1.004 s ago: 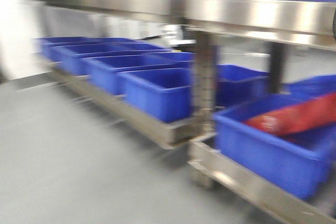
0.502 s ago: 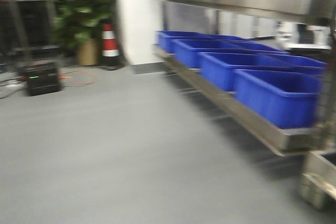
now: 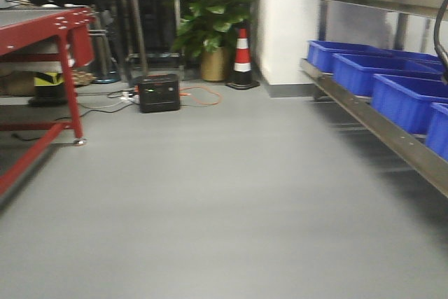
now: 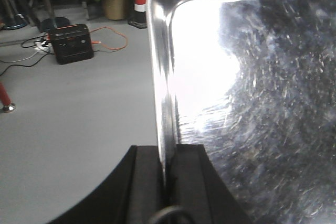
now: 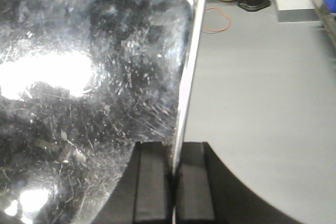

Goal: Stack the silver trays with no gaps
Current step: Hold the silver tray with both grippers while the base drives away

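Left pincer (image 4: 167, 179) and right pincer (image 5: 172, 174) astride side rims of silver tray (image 4: 252, 103)

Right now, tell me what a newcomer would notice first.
A glaring, scratched silver tray fills both wrist views, its rims pinched by the left tool and right tool. In the front view, blue bins line the right shelf, and a striped cone stands by the plant.

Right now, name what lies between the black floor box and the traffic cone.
Between black box and traffic cone, front view: a looped orange cable on the floor and a potted plant.
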`<state>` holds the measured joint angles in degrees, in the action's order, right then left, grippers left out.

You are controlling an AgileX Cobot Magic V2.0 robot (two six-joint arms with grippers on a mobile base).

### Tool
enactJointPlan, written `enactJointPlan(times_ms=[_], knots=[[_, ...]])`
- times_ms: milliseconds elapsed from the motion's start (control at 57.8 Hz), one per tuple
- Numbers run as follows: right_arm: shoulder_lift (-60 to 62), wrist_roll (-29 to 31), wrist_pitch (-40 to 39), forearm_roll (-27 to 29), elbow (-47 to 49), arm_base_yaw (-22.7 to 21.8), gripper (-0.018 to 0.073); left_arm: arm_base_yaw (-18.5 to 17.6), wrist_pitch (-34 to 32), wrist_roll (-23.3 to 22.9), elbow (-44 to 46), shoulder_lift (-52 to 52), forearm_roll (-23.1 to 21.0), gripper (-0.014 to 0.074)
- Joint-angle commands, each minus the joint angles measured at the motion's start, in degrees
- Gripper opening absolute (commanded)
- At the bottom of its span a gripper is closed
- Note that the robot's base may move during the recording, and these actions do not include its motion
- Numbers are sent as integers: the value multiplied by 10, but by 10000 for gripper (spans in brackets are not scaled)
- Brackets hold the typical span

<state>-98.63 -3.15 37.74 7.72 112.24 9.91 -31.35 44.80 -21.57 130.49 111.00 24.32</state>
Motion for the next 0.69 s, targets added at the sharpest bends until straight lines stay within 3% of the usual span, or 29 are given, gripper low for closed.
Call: enactJointPlan(times_ms=[0,675], knots=[[10,11,-23,-9,7,-2,-79,3,-13,4,6,-9,19,-7],[10,11,-23,-9,7,-2,-79,3,-13,4,6,-9,19,-7]])
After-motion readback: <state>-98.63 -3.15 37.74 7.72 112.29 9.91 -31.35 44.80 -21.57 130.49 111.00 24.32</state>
